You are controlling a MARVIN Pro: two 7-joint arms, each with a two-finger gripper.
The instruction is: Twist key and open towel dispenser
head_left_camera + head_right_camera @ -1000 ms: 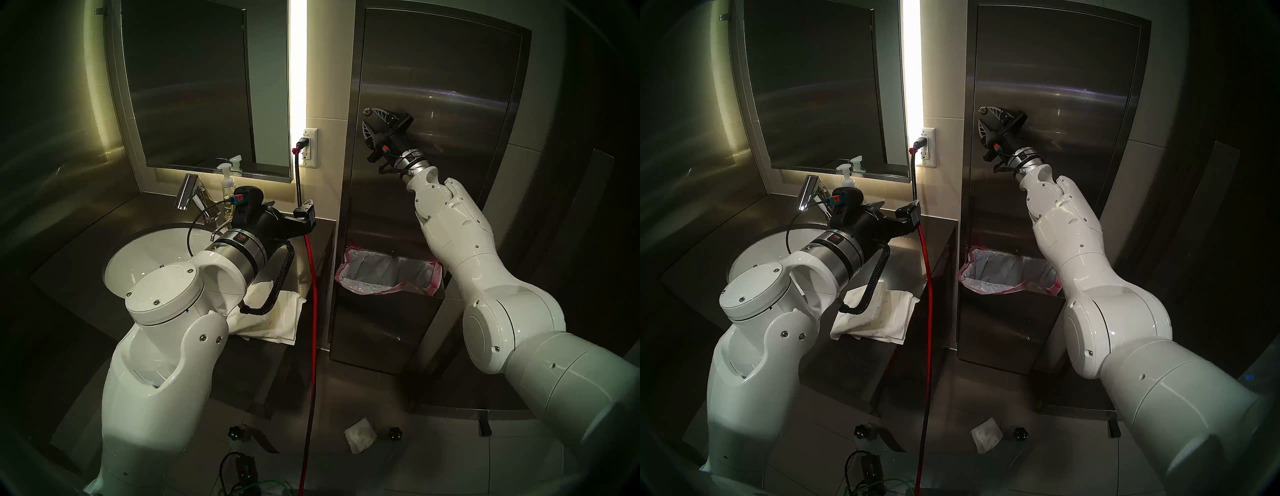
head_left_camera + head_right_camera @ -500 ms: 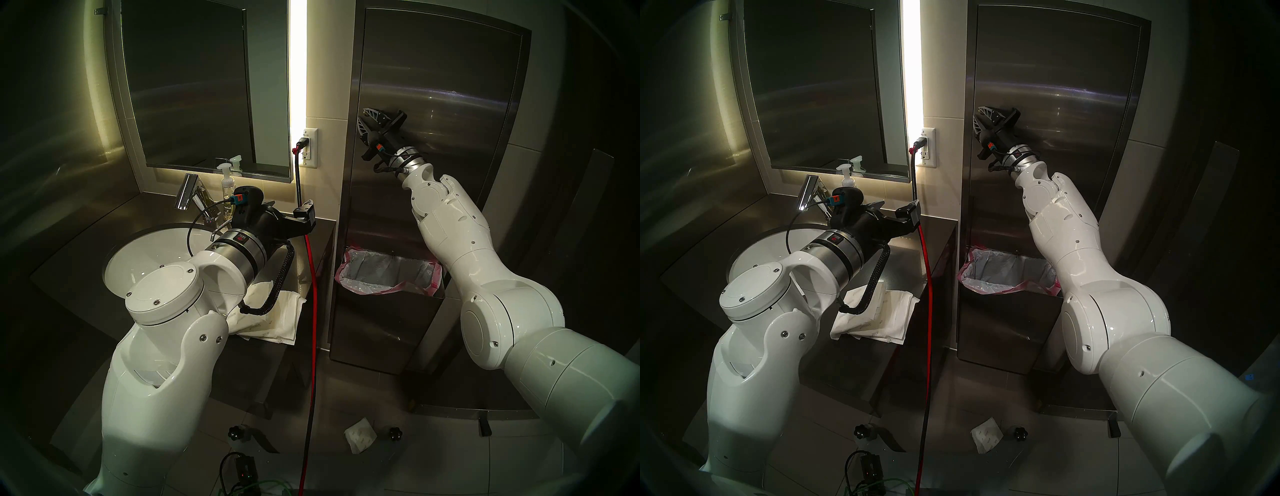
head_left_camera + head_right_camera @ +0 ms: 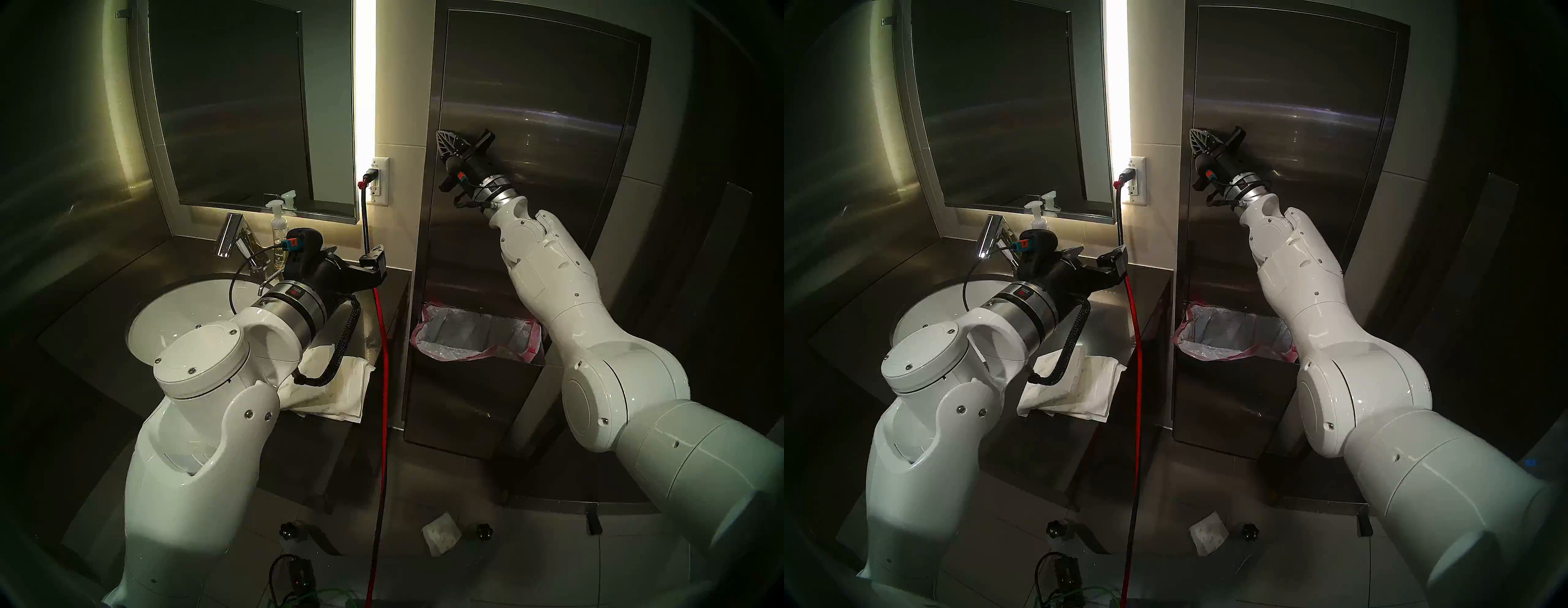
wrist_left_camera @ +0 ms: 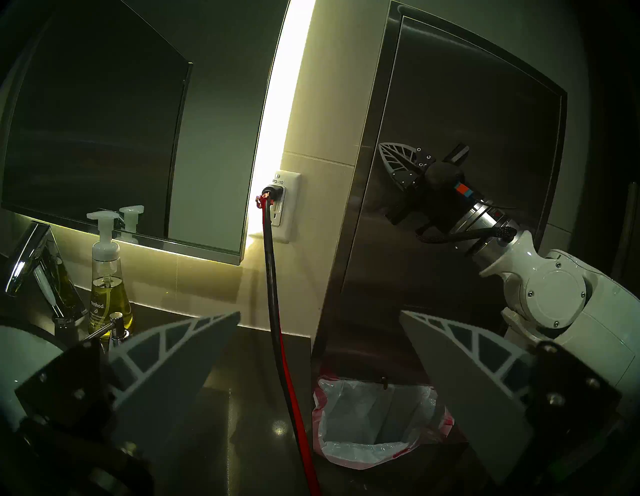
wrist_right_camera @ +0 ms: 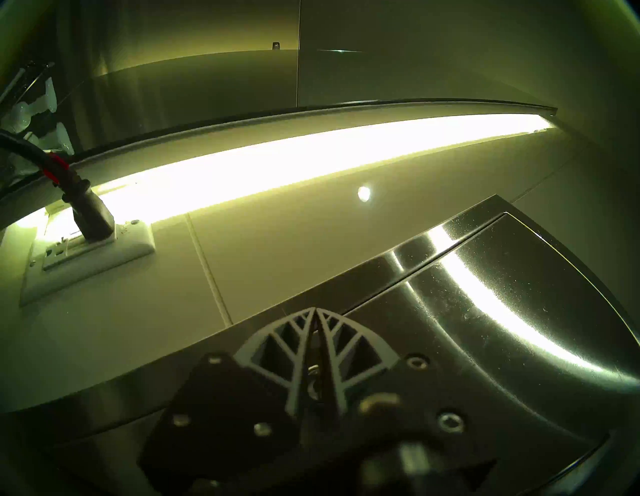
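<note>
One towel dispenser (image 3: 539, 178), its door closed, is mounted on the wall right of one mirror (image 3: 237, 106). Two arms are seen. The right gripper (image 3: 441, 138) is raised to the door's left edge, fingers pinched together over the lock; whether the key (image 5: 313, 370) is gripped cannot be told. The left gripper (image 4: 318, 332) is held wide open and empty above the counter, right of one sink (image 3: 186, 310).

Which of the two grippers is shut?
The right gripper, fingers pressed together against the towel dispenser door. The left gripper is wide open.
</note>
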